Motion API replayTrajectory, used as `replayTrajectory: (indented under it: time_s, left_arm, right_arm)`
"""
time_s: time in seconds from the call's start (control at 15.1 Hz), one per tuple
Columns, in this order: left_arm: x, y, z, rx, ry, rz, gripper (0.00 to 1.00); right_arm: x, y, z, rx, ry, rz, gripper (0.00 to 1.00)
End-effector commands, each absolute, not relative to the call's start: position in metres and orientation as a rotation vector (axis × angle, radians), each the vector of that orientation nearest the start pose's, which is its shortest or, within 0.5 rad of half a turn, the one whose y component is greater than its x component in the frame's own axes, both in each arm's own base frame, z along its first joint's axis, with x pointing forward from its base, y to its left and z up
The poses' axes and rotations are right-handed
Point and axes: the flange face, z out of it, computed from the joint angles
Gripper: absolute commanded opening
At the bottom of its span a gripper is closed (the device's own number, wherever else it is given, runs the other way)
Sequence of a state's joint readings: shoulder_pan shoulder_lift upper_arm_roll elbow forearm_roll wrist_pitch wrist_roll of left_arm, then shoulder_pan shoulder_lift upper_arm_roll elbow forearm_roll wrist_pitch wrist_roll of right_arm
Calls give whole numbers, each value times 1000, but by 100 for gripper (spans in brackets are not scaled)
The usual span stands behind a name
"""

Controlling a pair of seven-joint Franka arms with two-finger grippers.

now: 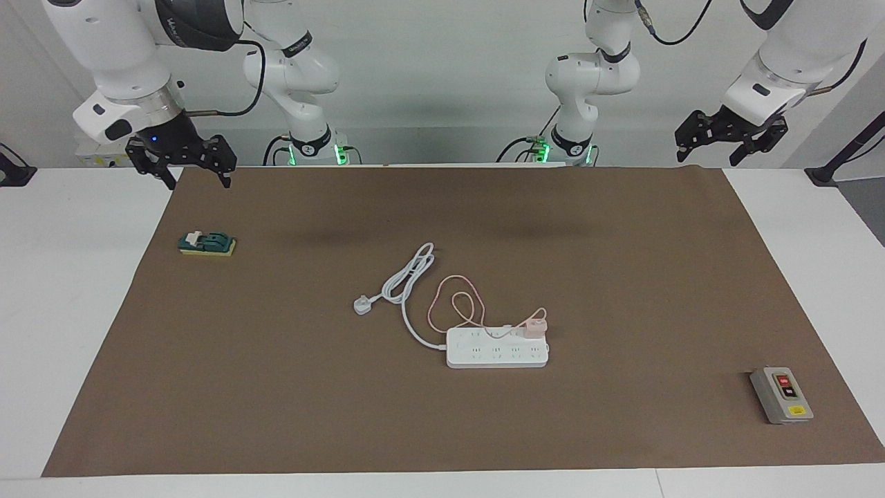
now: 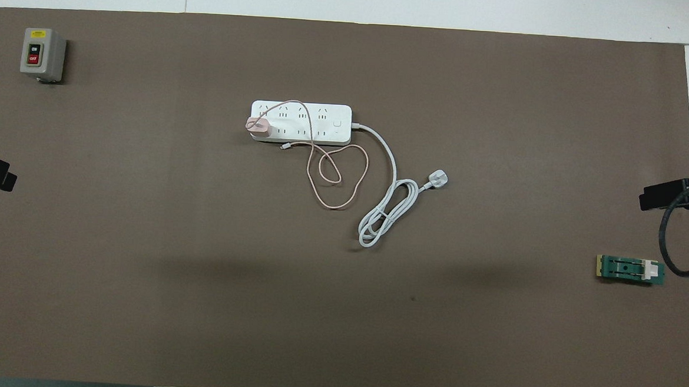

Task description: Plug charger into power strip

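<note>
Facing view: I read the charger (image 1: 534, 328) on the power strip (image 1: 497, 348), lower centre of frame, at the end toward my left gripper (image 1: 731, 134), upper right; right gripper (image 1: 182, 158), upper left. Both hang open, empty.

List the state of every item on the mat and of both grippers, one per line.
Pale-pink cube charger: standing on the white power strip, at its end toward the left arm.
Thin pink cable: looped loose.
White three-pin plug: unplugged, lying on the mat.
Grey button box: untouched.
Green block: untouched.
Left gripper: open, empty, raised.
Right gripper: open, empty, raised.
</note>
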State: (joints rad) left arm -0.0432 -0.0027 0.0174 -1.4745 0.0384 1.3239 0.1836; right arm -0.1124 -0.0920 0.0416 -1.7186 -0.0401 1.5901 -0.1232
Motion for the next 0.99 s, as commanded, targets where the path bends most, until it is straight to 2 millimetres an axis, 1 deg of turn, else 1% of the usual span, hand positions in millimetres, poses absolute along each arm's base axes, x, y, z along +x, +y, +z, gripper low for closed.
replayTrajectory:
  time_s: [0.0,0.6,0.66,0.73,0.86,0.93]
  left_arm:
    - [522,-10,644,-3078,304,209,100]
    - [522,-9,646,-3079,298,181,100]
    - [522,-10,644,-3079,300,190,100]
    - [523,-11,638,-3078,303,200,100]
    - [527,-18,616,-3074,326,211,100]
    - [526,-17,616,-3074,324,209,100]
  right_arm:
    - [519,-43,608,-3185,-55,68,100]
    - [519,-43,608,-3185,-53,68,100]
    - [519,-43,608,-3185,-53,68,100]
    - [519,-43,608,-3185,-53,68,100]
    - [519,-43,608,-3185,-53,68,100]
    - [519,-43,608,-3185,-53,68,100]
